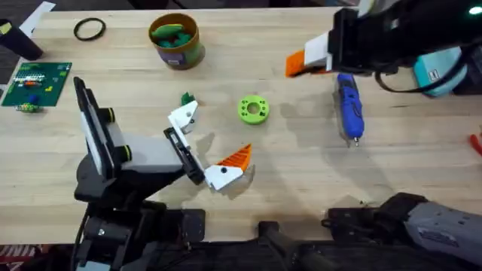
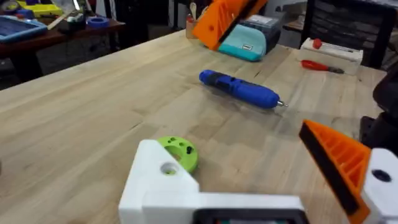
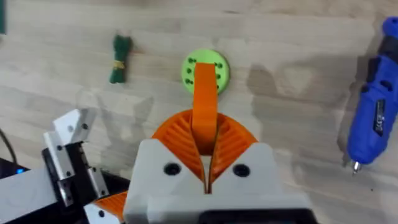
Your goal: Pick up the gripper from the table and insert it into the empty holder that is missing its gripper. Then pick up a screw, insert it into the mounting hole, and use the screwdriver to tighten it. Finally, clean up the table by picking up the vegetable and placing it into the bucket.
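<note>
My right gripper (image 3: 204,122) is shut on the gripper, a small orange fingertip (image 3: 204,87) that sticks out past its ribbed pads. In the overhead view the right gripper (image 1: 298,64) hovers at the back right, above the blue screwdriver (image 1: 349,108) lying on the table. The left gripper (image 1: 218,132) stands open near the middle. Its far white finger is the bare holder (image 1: 183,119) (image 3: 73,124) (image 2: 163,180); its near finger carries an orange pad (image 1: 238,158). The dark-green vegetable (image 1: 187,98) (image 3: 120,51) lies just beyond the holder. The bucket (image 1: 188,51) stands at the back.
A lime-green disc (image 1: 253,109) (image 2: 178,153) lies between the two grippers. A green circuit board (image 1: 36,81) and a black ring (image 1: 89,28) sit at the far left. Green items lie inside the bucket. A red tool (image 2: 320,65) lies past the screwdriver (image 2: 240,89).
</note>
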